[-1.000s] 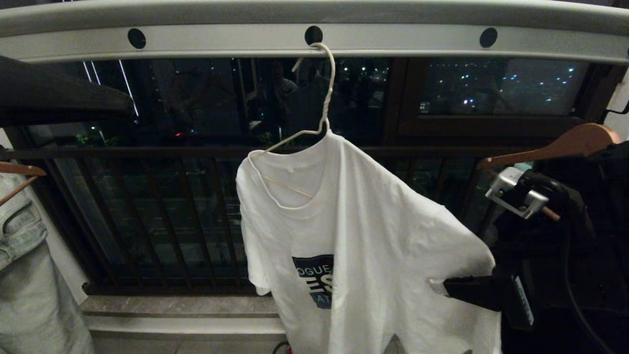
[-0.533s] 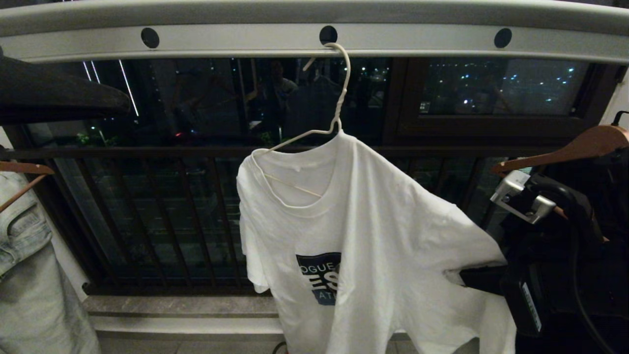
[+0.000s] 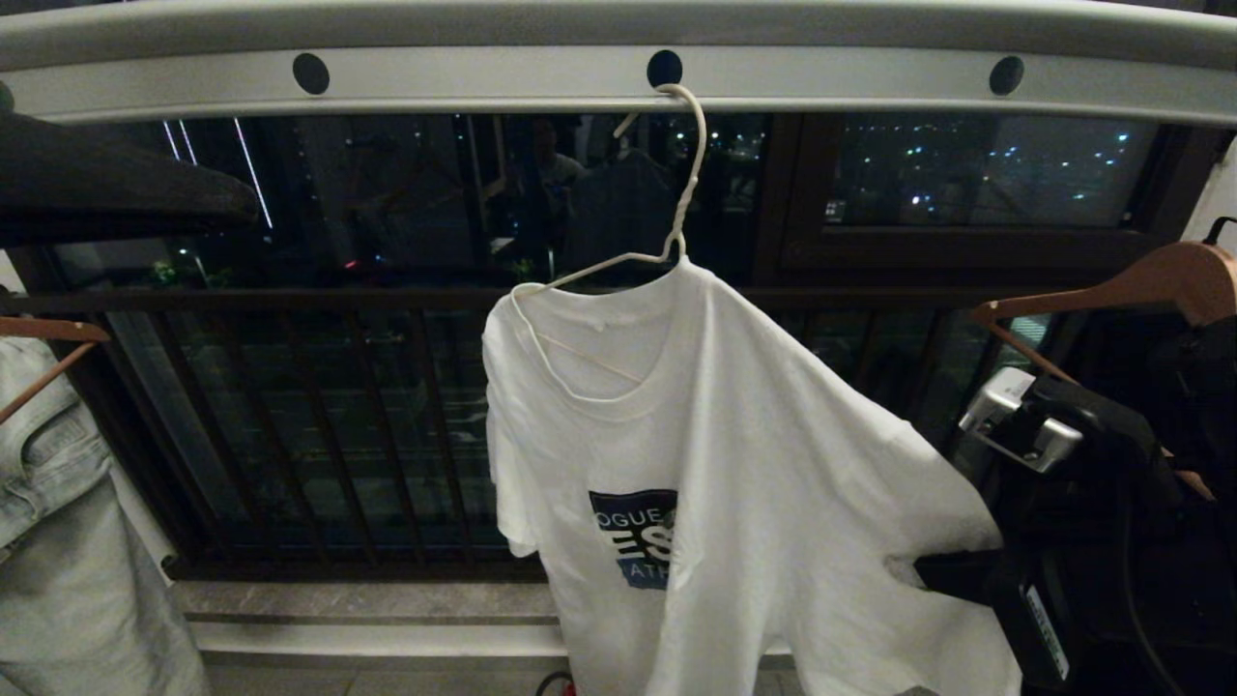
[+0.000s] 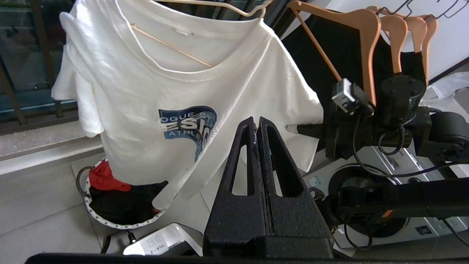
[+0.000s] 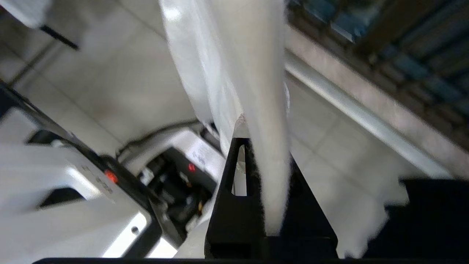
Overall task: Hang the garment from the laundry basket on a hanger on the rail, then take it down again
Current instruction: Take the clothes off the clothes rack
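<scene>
White T-shirt (image 3: 734,464) hangs on the wire hanger (image 3: 667,193), hooked in the rail (image 3: 483,87). Right gripper (image 3: 918,570) jaws pinch its sleeve edge. Left gripper (image 4: 258,123) jaws pressed together, empty

We see open room to the left of the white T-shirt with the dark blue chest print (image 3: 734,464), bounded behind by the dark brown railing of vertical bars (image 3: 319,435) and on the far left by pale denim clothing (image 3: 58,541). To its right the way is crowded: thick brown wooden hangers (image 3: 1131,280) carrying black cloth stand just beside it, and our right gripper (image 3: 918,570), jaws clamped on the shirt's side, fills that gap. Above, the thin white wire hanger (image 3: 667,213) hooks into the pale grey rail with round dark holes (image 3: 483,82). Below, the round white woven basket (image 4: 121,222) blocks the floor.
</scene>
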You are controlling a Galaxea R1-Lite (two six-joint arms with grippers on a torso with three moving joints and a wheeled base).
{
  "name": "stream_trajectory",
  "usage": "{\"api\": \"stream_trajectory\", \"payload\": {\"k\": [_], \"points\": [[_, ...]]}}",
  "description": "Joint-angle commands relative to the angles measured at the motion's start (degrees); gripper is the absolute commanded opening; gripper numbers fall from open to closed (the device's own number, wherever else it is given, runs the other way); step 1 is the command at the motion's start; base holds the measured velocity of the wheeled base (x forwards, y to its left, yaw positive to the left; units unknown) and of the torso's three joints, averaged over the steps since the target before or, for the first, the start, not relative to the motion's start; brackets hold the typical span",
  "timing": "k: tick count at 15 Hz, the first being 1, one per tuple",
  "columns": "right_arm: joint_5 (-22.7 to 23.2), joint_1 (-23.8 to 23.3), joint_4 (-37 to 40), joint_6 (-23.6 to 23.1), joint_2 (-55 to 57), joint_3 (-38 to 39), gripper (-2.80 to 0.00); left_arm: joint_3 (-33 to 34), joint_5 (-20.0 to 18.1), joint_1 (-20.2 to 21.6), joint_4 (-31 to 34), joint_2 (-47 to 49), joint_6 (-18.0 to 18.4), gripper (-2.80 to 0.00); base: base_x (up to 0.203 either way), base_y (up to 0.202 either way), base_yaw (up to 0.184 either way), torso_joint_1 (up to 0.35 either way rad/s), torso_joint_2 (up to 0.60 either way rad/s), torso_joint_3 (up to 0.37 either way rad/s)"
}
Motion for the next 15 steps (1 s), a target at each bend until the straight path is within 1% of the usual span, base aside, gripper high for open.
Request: {"api": "stream_trajectory", "payload": {"k": [1,3,4,6,9,12,15], "points": [[-0.2,0.0,1.9,0.1,-0.1,1.0,-2.8,0.0,0.0,0.0,0.3,0.0,-0.2,-2.8,0.0,0.0,0.0,0.0,0.0,0.0],[-0.6,0.0,2.0,0.1,0.1,3.2,-2.8,0.0,0.0,0.0,0.3,-0.3,-0.2,-2.8,0.0,0.0,0.0,0.0,0.0,0.0],[-1.9,0.0,2.0,0.1,0.5,4.0,-2.8,0.0,-0.1,0.0,0.3,-0.4,-0.2,-2.8,0.0,0.0,0.0,0.0,0.0,0.0],[-4.3,0.0,2.0,0.2,1.8,4.3,-2.8,0.0,0.0,0.0,0.3,-0.5,-0.2,-2.8,0.0,0.0,0.0,0.0,0.0,0.0],[-4.7,0.0,2.7,0.2,3.0,4.3,-2.8,-0.1,0.0,0.0,0.3,-0.9,-0.2,-2.8,0.0,0.0,0.0,0.0,0.0,0.0],[-7.5,0.0,3.4,0.2,4.4,4.3,-2.8,-0.1,0.0,0.0,0.3,-1.3,-0.1,-2.8,0.0,0.0,0.0,0.0,0.0,0.0],[-8.0,0.0,5.6,0.2,4.9,4.2,-2.8,-0.2,0.0,0.0,0.3,-1.5,-0.1,-2.8,0.0,0.0,0.0,0.0,0.0,0.0]]}}
